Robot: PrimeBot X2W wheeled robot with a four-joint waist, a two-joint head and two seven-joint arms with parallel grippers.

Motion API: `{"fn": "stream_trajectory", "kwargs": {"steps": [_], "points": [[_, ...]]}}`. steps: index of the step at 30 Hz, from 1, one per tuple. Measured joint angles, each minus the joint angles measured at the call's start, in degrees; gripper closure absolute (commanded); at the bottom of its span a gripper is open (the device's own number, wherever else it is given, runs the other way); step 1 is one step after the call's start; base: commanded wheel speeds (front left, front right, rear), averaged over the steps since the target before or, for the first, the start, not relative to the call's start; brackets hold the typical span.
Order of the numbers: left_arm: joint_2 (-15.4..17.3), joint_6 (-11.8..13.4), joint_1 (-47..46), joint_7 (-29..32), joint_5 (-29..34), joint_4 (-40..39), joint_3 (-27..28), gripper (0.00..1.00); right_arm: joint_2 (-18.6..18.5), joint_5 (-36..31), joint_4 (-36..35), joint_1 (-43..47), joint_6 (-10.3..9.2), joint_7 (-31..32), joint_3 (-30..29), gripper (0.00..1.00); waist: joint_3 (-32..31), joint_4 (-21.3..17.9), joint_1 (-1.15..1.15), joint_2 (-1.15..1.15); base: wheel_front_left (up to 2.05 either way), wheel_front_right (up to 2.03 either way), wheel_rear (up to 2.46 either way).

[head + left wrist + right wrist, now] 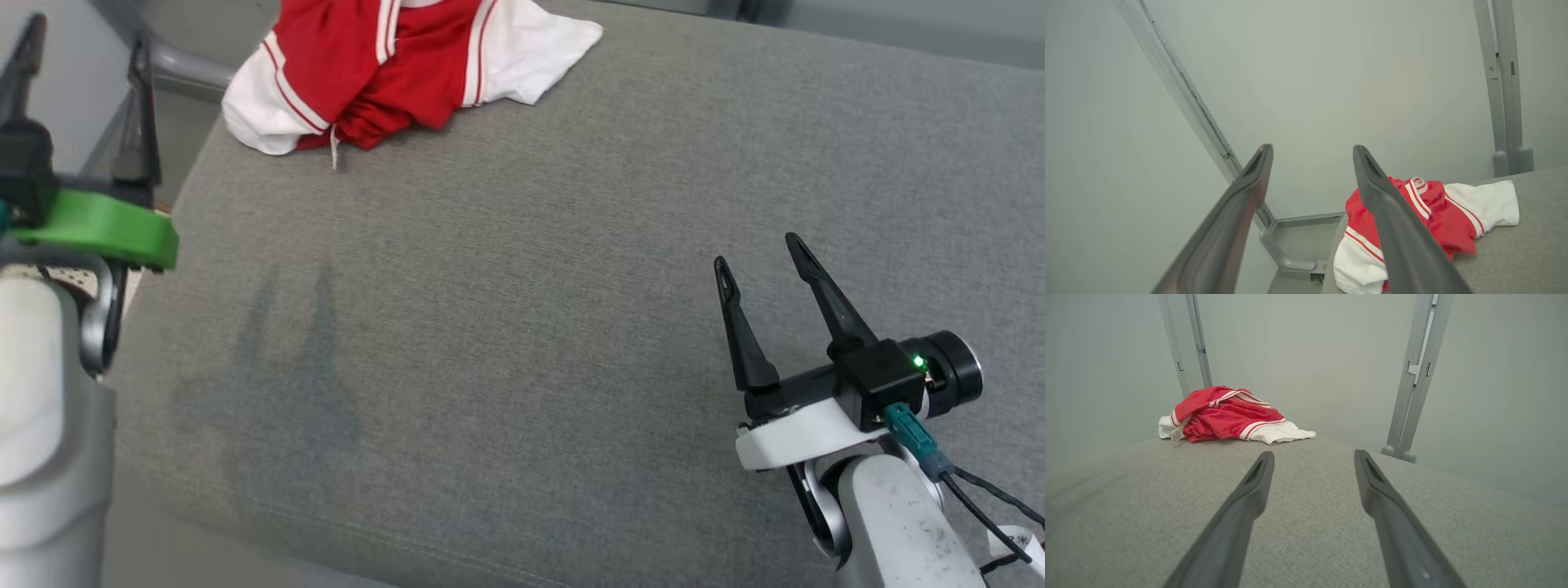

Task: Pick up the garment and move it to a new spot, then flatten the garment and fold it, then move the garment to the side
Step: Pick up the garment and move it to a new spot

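— Where do we find the garment?

— We see the red-and-white garment (392, 73) bunched in a heap at about 11 o'clock on the grey cloth-covered desk (531, 286), near its far left corner. One white sleeve spills toward 2 o'clock, and a small white tag (333, 151) hangs at the heap's 7 o'clock edge.

— And our grippers?

— Both are clear of it. Our left gripper (86, 33) stands at 9 o'clock in the head view, beyond the desk's left edge, its fingers spread wide and empty. Our right gripper (758, 253) is at 4 o'clock over bare cloth, well apart from the heap, its fingers likewise spread, pointing roughly toward 12 o'clock.

— What lies beyond?

— Grey metal posts (1412, 396) rise against a pale wall behind the desk.
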Motion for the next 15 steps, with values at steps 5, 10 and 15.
{"fn": "stream_trajectory", "kwargs": {"steps": [5, 10, 15], "points": [[3.5, -1.9, -10.6, 5.2, -1.3, 7.7, -3.3, 0.0, 0.0, -0.5, -0.7, -1.0, 0.0, 0.0, -0.5, 0.0, 3.2, -4.2, 0.0, 0.0, 0.0, 0.0, 0.0], [6.2, -2.2, -16.9, 8.8, -2.8, 16.1, -7.1, 0.0, -0.1, -0.6, -2.7, -2.0, 0.0, 0.0, -0.3, 0.0, 6.6, -8.1, 0.0, 0.0, 0.0, 0.0, 0.0], [7.0, -2.3, -20.3, 10.8, -5.5, 22.8, -10.9, 0.0, -0.1, -0.6, -4.7, -2.5, 0.0, 0.0, 0.3, 0.0, 10.2, -11.3, 0.01, 0.0, 0.0, 0.0, 0.0]]}}
